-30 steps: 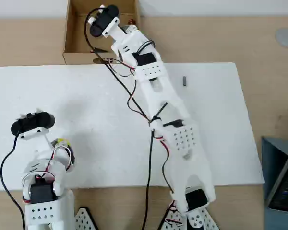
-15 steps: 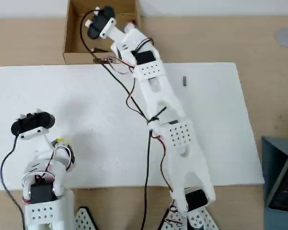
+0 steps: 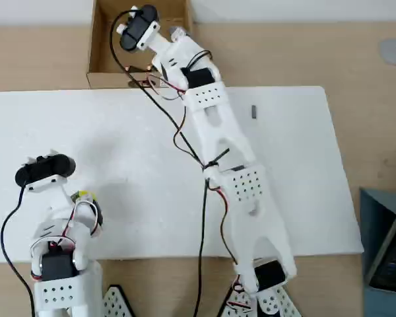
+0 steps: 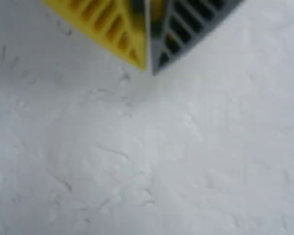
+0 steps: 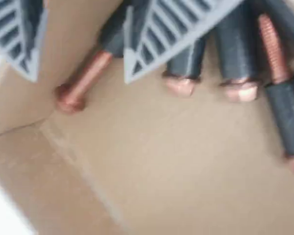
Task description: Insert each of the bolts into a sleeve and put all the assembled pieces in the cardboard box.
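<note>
Right tool (image 5: pixel 81 73) is down inside the cardboard box (image 3: pixel 99 63), upper left of centre in the high view. Its jaws stand apart, not clamping anything. One assembled piece (image 5: pixel 76 90) lies on the box floor between them, its dark end tucked under one finger, so I read this as the drop step, essentially done.

To finish it cleanly:
- keep the jaws wide, so the piece doesn't get dragged
- lift straight up until the fingers clear the box wall, then swing back
- watch the cables (image 3: pixel 145 76) hanging at the box's front edge; they could snag the cardboard on the way out

Left tool (image 4: pixel 148 63) is closed, yellow and grey tips touching, empty, and parked over the white mat (image 3: pixel 105 145) at the lower left of the high view.

Look of the parts:
- The piece between the jaws is a copper-coloured bolt in a dark grey sleeve, with bare copper shank and a rounded end sticking out.
- At least three more finished pieces (image 5: pixel 235 54) lie side by side next to it on the box floor. They have the same dark sleeves and copper heads, and one shows a threaded copper shank.

One loose sleeve (image 3: pixel 254 111) lies alone on the mat, upper right of centre in the high view, well apart from both arms. So the task looks nearly done but not complete.

Mat sits on a wooden worktop (image 3: pixel 369 119).
</note>
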